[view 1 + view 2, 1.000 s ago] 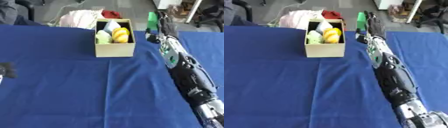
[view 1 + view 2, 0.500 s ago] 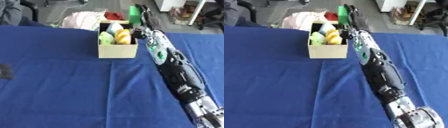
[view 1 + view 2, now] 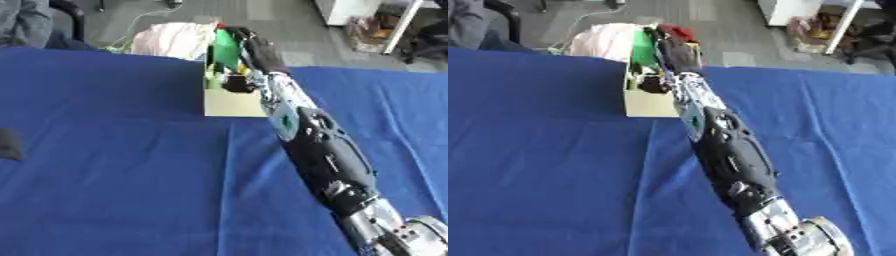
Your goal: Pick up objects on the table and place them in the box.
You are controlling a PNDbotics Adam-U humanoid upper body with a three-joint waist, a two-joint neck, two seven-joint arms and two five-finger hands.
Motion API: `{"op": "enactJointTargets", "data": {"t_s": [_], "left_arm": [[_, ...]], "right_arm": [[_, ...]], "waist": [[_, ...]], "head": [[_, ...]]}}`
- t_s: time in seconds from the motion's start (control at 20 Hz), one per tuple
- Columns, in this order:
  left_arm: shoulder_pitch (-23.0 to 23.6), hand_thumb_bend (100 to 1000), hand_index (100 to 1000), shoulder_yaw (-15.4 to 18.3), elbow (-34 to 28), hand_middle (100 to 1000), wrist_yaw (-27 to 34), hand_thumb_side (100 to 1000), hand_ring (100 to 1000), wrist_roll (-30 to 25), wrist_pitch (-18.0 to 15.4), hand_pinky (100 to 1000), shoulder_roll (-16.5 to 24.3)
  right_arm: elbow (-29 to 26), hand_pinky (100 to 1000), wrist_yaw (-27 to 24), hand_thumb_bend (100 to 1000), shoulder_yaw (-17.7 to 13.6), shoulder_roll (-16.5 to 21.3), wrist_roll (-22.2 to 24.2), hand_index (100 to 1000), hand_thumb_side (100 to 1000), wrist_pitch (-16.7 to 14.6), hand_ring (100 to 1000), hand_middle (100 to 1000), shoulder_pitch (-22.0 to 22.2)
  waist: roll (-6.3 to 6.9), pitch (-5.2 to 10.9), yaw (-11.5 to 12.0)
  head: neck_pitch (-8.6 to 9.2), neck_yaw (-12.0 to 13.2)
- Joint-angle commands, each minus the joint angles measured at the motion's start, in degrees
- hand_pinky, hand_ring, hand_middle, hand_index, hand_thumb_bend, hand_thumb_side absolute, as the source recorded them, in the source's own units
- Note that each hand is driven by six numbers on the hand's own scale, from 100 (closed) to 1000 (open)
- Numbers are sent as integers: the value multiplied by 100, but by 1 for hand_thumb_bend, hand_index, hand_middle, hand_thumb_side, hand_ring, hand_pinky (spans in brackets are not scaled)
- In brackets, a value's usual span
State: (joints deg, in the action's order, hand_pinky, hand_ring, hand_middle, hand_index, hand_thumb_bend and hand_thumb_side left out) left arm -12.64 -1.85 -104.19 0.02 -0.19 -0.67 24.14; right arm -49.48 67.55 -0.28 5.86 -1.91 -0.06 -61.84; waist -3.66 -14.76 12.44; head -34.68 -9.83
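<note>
Green is what I see first: a green object (image 3: 227,47), held upright in my right hand (image 3: 262,52) directly over the box (image 3: 232,102). My fingers are curled round it from the right side, so the hand is gripping it, and its lower end sits at about the height of the box's far rim. I can't tell from here whether it is touching anything inside yet.

The box is a pale cardboard one, standing on the blue cloth (image 3: 114,165) near the table's far edge. My forearm runs across its right half and hides much of the opening, but something yellowish-green shows at its left inner edge, so I judge that it already holds things. That suggests the job is well along.

What is left, as I read it, is lowering the green object in among the others and letting go. On the cloth I can see nothing else waiting to be picked up; the dark shape (image 3: 9,144) at the left edge is my left hand.

Behind the box, off the table, lies a pinkish bundle (image 3: 601,41), with something red (image 3: 677,32) beside it.
</note>
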Motion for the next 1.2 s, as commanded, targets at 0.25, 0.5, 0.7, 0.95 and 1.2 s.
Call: {"op": "enactJointTargets", "data": {"t_s": [0.25,0.5,0.7,0.95,1.2], "left_arm": [[-49,100,762,40,-50,597,-1,762,604,-7,1,907,54],[-41,100,762,46,-45,595,-4,763,604,-14,0,907,52],[-32,100,763,58,-43,594,-9,763,604,-7,1,908,56],[-21,100,762,67,-39,593,-13,763,604,0,2,908,58],[-1,100,762,81,-31,592,-11,764,603,13,4,909,58]], "right_arm": [[-36,856,288,181,-2,94,478,996,626,58,892,948,-120],[19,912,494,241,-49,136,423,1000,599,199,949,989,-94],[77,944,739,377,-98,170,374,1000,581,358,973,1000,-83],[90,956,1050,433,-148,228,334,1000,594,578,984,1000,-88],[-21,949,941,397,-166,305,325,1000,580,560,975,1000,-99]], "waist": [[-37,165,-27],[-32,174,-52],[-30,171,-59],[-30,169,-74],[-20,184,-133]], "head": [[30,2],[30,19],[27,32],[17,51],[4,88]]}}
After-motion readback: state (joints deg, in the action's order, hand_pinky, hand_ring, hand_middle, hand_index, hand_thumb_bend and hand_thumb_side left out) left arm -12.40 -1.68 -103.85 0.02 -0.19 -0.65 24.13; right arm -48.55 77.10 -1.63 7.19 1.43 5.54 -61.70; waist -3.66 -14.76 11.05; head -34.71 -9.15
